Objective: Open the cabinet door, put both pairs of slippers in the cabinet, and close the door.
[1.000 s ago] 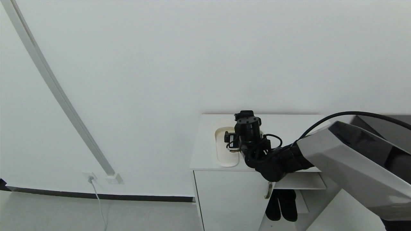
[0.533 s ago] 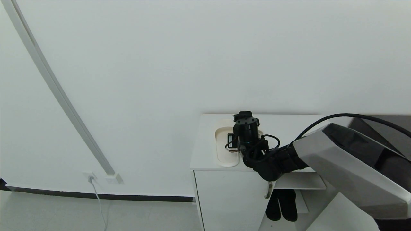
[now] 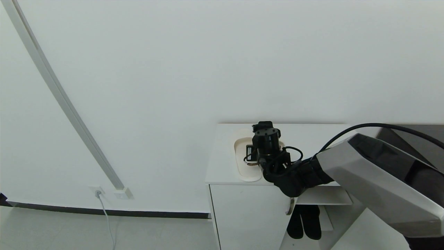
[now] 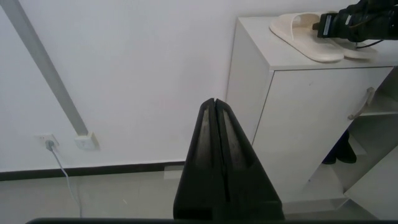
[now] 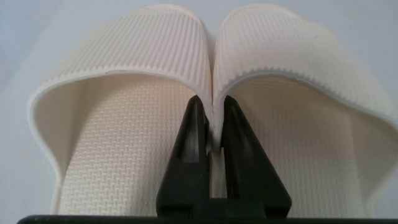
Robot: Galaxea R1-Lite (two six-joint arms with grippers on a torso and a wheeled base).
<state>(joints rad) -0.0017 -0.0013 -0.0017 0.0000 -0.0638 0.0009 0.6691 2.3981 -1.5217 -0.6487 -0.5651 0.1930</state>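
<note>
A pair of cream ribbed foam slippers [image 3: 247, 171] is seen lying side by side on the flat top of a tall white cabinet [image 3: 249, 211], near that top's front edge and towards its left end. The right pincer [image 5: 211, 127] is set down over the pair, and its two black fingers [image 5: 194, 124] are closed on the slippers' touching inner edges, so that both strap rims are pinched together between them. A closed door with a slim handle [image 3: 289, 206] is shown on the cabinet's left half. The right half stands open, and a pair of black slippers [image 3: 304, 222] lies flat inside, below a white shelf [image 3: 322, 196]. The left pincer [image 4: 214, 109] is held well apart from the cabinet, off its closed-door side and higher than its top, with its fingers pressed together on nothing.
</note>
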